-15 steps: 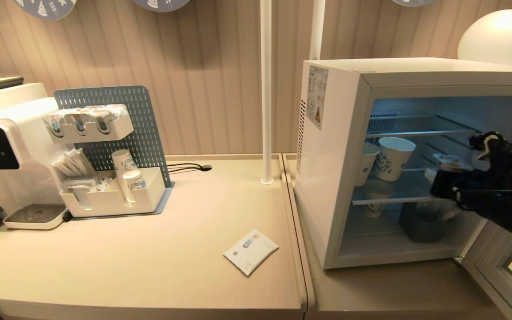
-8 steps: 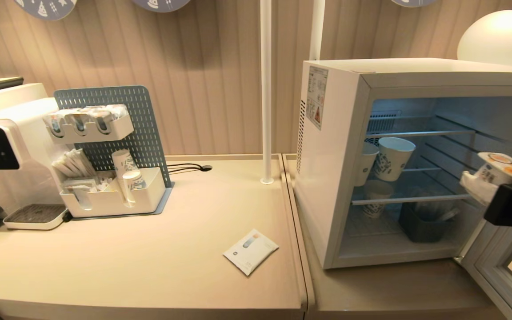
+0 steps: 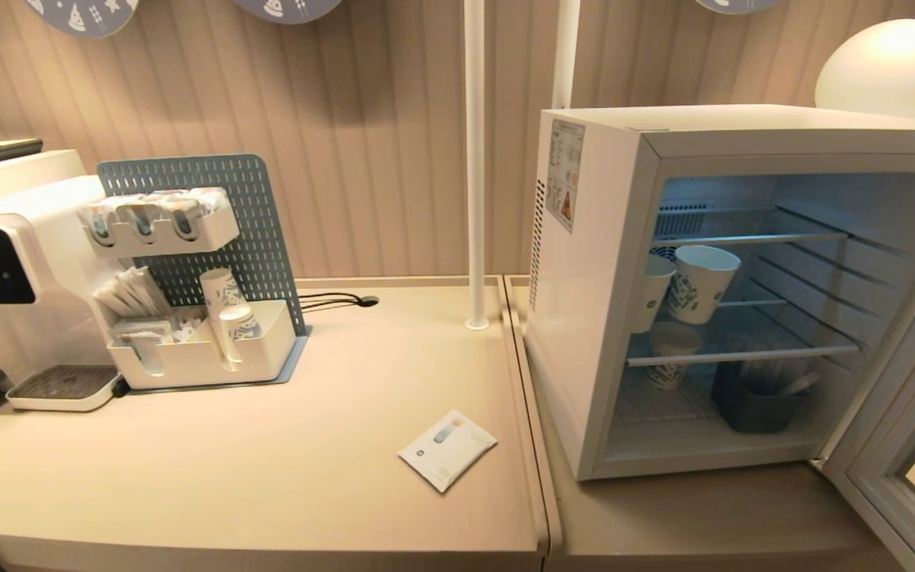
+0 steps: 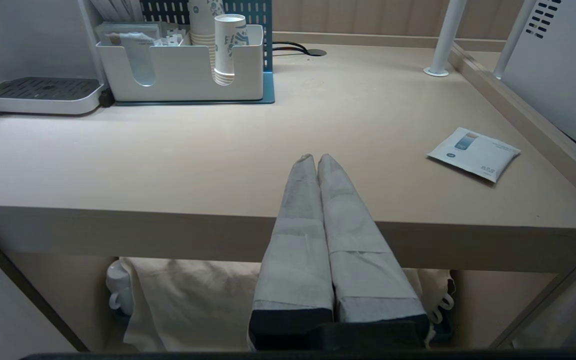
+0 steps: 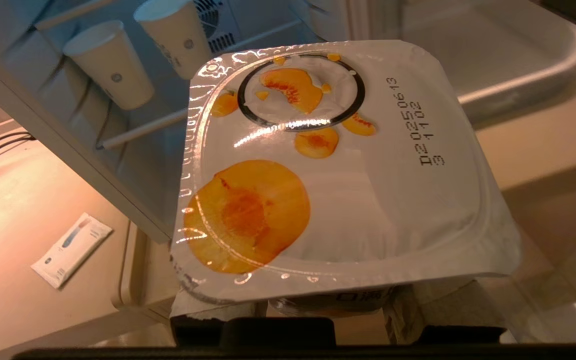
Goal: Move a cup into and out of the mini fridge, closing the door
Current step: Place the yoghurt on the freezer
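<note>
The cup (image 5: 338, 165) fills the right wrist view: a white cup with a sealed foil top showing orange peach slices and a dark date code. My right gripper (image 5: 328, 312) is shut on its body below the rim, one taped finger (image 5: 435, 310) on each side. It is held just outside the mini fridge (image 3: 592, 318), whose lit inside shows behind it. The door (image 3: 894, 445) stands swung open at the right. Neither the cup nor the right arm shows in the head view. My left gripper (image 4: 316, 159) is shut and empty, parked at the table's front edge.
Two blue-patterned paper cups (image 3: 704, 282) sit on the fridge's wire shelf, with a dark bin (image 3: 755, 405) below. On the table are a white sachet (image 3: 448, 449), an organiser with cups (image 3: 203, 349), a water dispenser (image 3: 5, 294) and a white pole (image 3: 475, 159).
My right gripper has drawn the cup out of the fridge towards the right and has left the head view. The door stays open; the left arm has not moved.
</note>
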{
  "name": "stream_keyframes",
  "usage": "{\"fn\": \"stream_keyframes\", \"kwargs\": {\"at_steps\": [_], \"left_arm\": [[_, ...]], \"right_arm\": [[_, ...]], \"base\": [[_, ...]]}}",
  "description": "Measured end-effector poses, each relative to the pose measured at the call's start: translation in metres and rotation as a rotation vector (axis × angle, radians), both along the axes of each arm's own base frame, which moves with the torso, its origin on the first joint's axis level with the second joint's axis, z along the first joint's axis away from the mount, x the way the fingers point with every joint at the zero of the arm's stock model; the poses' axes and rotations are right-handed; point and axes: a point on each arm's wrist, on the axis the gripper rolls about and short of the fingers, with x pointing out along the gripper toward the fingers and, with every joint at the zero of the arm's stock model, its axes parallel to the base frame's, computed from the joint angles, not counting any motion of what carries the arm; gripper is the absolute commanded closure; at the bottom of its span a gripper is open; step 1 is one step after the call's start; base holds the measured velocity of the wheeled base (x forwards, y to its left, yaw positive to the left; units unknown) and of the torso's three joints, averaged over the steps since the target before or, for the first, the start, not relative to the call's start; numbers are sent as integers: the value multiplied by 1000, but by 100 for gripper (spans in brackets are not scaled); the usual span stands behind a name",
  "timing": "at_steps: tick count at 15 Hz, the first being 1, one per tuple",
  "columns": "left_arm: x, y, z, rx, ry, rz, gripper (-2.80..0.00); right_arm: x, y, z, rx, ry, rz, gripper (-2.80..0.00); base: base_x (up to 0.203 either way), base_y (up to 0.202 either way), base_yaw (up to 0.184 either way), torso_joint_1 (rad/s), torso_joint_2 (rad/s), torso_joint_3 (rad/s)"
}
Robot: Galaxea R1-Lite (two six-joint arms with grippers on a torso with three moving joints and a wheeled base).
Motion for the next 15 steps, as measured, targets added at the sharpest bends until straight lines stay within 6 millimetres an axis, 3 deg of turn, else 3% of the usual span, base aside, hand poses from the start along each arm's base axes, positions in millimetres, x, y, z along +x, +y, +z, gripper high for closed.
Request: {"fn": "stream_keyframes", "kwargs": {"at_steps": [4, 7, 9, 13, 15], "left_arm": [[0, 0, 0, 0, 0, 0, 0], [0, 0, 0, 0, 0, 0, 0], [0, 0, 0, 0, 0, 0, 0], [0, 0, 0, 0, 0, 0, 0], [0, 0, 0, 0, 0, 0, 0]], "right_arm": [[-52, 1, -28, 35, 5, 5, 0], [-75, 5, -56, 24, -92, 80, 0], [-68, 6, -76, -16, -147, 113, 0], [-32, 6, -132, -171, -171, 144, 0], [-27, 7, -144, -233, -166, 191, 0]], "base": [[0, 0, 0, 0, 0, 0], [0, 0, 0, 0, 0, 0], [0, 0, 0, 0, 0, 0], [0, 0, 0, 0, 0, 0], [0, 0, 0, 0, 0, 0]]}}
